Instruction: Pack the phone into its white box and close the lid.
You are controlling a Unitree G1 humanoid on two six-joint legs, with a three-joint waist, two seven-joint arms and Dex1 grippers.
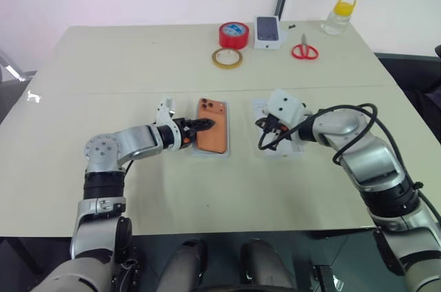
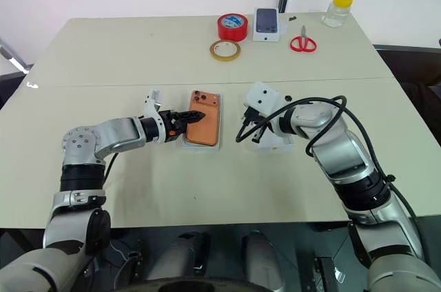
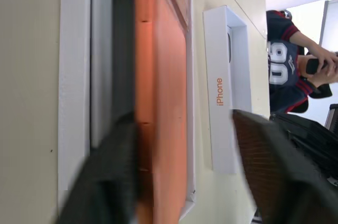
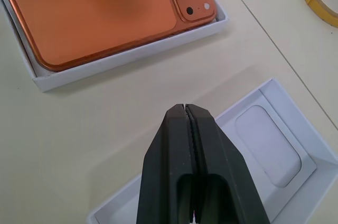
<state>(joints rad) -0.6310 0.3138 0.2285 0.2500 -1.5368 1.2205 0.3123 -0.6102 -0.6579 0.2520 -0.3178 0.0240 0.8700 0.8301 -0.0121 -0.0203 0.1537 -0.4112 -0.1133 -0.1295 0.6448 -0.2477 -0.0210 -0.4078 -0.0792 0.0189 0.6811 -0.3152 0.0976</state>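
- Head views: the phone (image 1: pixel 212 133) lay camera side up partly inside the white box (image 1: pixel 196 152), near the middle of the table (image 1: pixel 103 65). The left gripper (image 1: pixel 204 125) stood over the phone's left edge, its 2 fingers spread and gripping nothing.
- Head views: the right gripper (image 2: pixel 256 135) hung over the lid (image 2: pixel 289 143), which lay just right of the white box, well apart from it.
- Head views: along the far edge lay 1 red tape roll (image 1: pixel 233 34), 1 tan tape roll (image 1: pixel 227 58), 1 small white box (image 1: pixel 267 33), 1 pair of scissors (image 1: pixel 304 51) and 1 bottle (image 1: pixel 339 16).
- Left wrist view: the phone sat tilted in its tray, 1 finger (image 3: pixel 108 182) over its raised left edge and the other clear on the right. The lid's side wall read "iPhone"; 1 person (image 3: pixel 290 71) stood beyond the table.
- Right wrist view: the right gripper's 2 fingers (image 4: pixel 179 150) were pressed together, empty, above the lid, which lay open side up with 1 insert (image 4: pixel 266 145) inside.
- Step, as judged: packing looked nearly done; closing remained. The next move called for settling the phone's left edge into the box, clearing the left gripper, taking the lid by 1 wall, turning it over and lowering it squarely onto the white box.
- Count: 1 phone, 1 white box, 1 lid, 2 grippers.
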